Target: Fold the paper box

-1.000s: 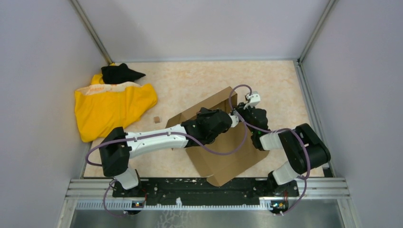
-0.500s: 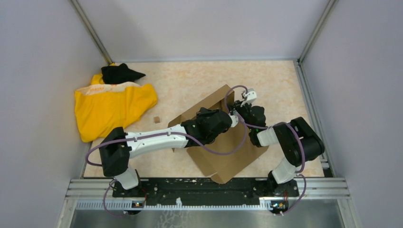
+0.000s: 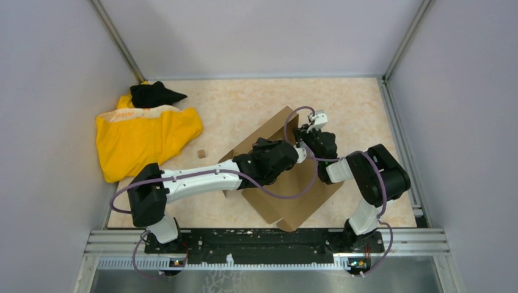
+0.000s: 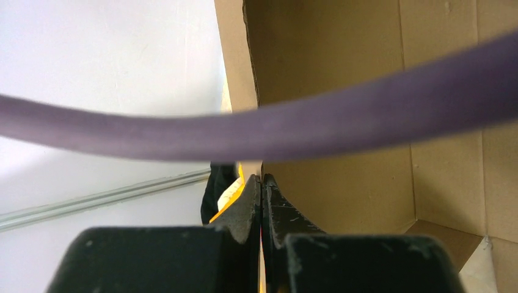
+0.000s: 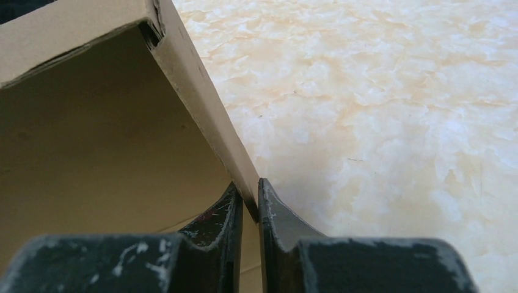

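Presently: paper box (image 3: 305, 204), half-erected, at worktop (image 3: 244, 104) centre. Light, stiff corrugated card that likely creases readily and skids. Its raised upper-right wall is pinched by right gripper alone; best held at wall edges.

Two arms: white shells, black joints, purple cabling.
L arm (image 3: 195, 177) & R arm (image 3: 379, 177): white link covers, bulky black joint housings, w/ a purple cable (image 3: 287, 194) looping along each. L gripper (image 4: 261, 183) fingers matte black, lightly scratched. R gripper (image 5: 249, 190) fingers black w/ white scuffs.
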Robot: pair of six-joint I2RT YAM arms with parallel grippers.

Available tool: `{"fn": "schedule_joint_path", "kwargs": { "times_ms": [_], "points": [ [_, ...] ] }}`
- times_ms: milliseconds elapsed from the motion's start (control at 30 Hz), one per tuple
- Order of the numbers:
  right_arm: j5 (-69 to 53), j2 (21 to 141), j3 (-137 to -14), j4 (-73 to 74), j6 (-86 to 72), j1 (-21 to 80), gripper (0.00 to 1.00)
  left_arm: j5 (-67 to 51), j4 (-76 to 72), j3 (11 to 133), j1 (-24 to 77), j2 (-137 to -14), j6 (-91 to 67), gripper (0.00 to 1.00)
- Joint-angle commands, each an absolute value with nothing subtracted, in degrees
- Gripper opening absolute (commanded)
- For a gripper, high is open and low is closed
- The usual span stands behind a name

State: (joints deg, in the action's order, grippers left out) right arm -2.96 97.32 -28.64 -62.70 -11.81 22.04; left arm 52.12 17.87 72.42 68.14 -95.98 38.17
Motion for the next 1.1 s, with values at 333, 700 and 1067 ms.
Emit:
{"fn": "schedule_joint_path", "kwargs": {
  "times_ms": [333,700,1067],
  "points": [
    [18.0,92.9,-32.8,-60.7,-9.4,25.0,0.06,46.1,16.2,72.3,68.6,-96.8,37.0,0.0],
    [27.1,92.7,-31.5,-60.5,-10.5,25.4,0.05,46.2,16.4,72.3,68.6,-96.3,37.0,0.0],
    [23.7,92.6,-27.6,-65.6,-11.6,25.4,0.07,40.8,19.6,76.3,68.6,-93.2,32.1,0.25]
  ]
}}
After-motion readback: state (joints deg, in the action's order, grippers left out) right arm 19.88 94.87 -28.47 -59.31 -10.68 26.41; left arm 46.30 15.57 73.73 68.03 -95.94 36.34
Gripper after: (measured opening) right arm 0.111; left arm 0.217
